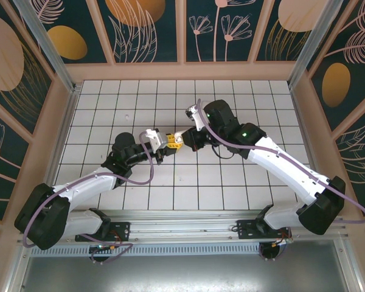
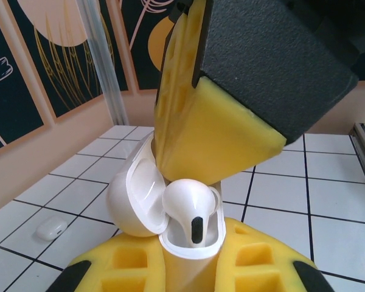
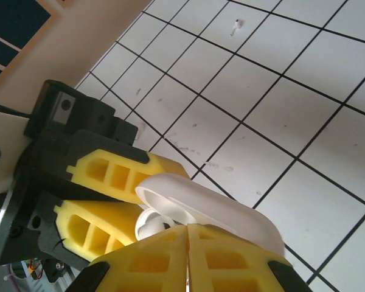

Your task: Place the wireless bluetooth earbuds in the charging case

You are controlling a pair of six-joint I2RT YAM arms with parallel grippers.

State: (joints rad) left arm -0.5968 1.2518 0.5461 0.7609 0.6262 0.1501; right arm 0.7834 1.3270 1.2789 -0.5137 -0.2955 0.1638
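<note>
In the left wrist view, the left fingers [image 2: 118, 267] cover the lower part of the case [image 2: 134, 201], and the bottom edge cuts off both. The stem of the earbud [image 2: 191, 210] is hidden inside the case. The second earbud [image 2: 52, 228], on the tiles, is blurred. In the right wrist view, the right fingers [image 3: 146, 261], cut off by the bottom edge, hide most of the earbud.

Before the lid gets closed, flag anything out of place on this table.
One small white plastic earbud lies loose on the white tiled table, off to the side of the open glossy white charging case; the second earbud sits in that case.
</note>
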